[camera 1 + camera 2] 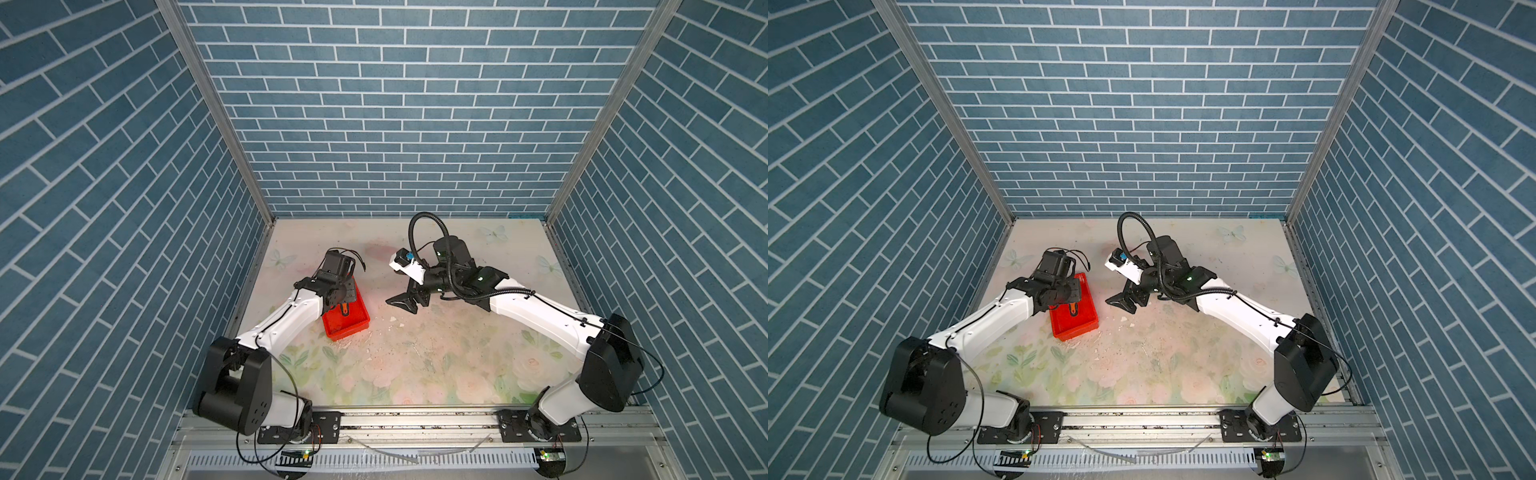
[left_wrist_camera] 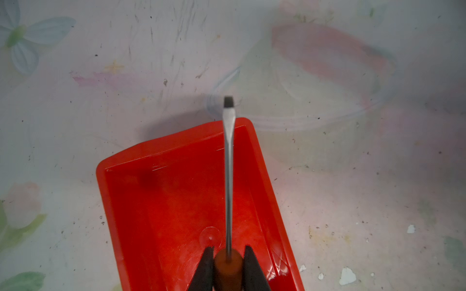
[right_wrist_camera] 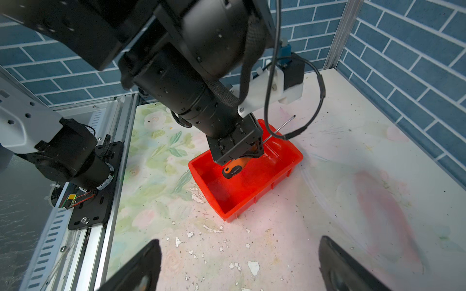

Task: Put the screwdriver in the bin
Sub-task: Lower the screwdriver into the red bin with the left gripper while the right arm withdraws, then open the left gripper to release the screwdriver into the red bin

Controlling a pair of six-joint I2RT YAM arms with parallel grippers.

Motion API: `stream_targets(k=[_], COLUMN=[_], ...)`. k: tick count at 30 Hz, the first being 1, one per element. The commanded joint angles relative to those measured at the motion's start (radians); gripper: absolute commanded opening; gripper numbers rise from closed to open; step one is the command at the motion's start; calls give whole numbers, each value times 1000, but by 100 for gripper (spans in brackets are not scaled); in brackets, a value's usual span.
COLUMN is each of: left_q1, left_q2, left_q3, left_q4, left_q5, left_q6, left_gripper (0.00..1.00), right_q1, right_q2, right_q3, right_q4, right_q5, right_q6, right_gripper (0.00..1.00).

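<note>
Okay, your left claw (image 2: 228, 250) grips the screwdriver (image 2: 228, 176) by its handle, low over the bin (image 2: 100, 181); right claw (image 3: 239, 240) gapes empty, off to the side. Tip juts ahead of the claw past the bin rim, so let go now and it'll likely catch there, maybe tip out.

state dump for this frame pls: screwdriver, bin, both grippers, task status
screwdriver: clamped by its orange handle, tilted, handle end low inside the bin, metal tip sticking out past one end wall
bin: red, on the table, no other contents visible
left gripper: shut on the screwdriver, over the bin
right gripper: open, empty, beside the bin and clear of it
task status: not released yet; cannot tell if the handle touches the bin floor
</note>
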Motion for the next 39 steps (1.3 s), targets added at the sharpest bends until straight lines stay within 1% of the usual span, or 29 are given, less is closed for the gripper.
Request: stream_targets(k=[1, 10, 18, 22, 23, 25, 27, 30, 34, 39], left_q1=[6, 7, 6, 7, 6, 8, 7, 8, 6, 7], left_q2=[39, 135, 209, 227, 225, 218, 208, 188, 138, 40], left_q3=[38, 63, 78, 88, 87, 85, 85, 88, 90, 75], left_q4=[-85, -163, -173, -180, -179, -176, -178, -189, -201, -174], left_q5=[6, 5, 2, -7, -9, -13, -21, -27, -27, -21], left_q6=[49, 106, 121, 121, 120, 119, 119, 116, 114, 114], left_gripper=[0, 0, 0, 3, 5, 11, 21, 31, 41, 53], right_q1=[5, 4, 6, 6, 7, 6, 6, 6, 6, 3], right_q2=[6, 13, 21, 18, 19, 17, 15, 11, 2, -15], right_q3=[34, 26, 26, 26, 26, 26, 26, 27, 23, 8], right_q4=[0, 15, 16, 14, 14, 15, 16, 17, 29, 63], right_q5=[-5, -19, -30, -29, -28, -26, -24, -19, -10, 17], right_q6=[-44, -38, -32, -28, -26, -26, -23, -23, -18, -4], right_gripper=[96, 97, 97, 97, 97, 97, 97, 97, 97, 97])
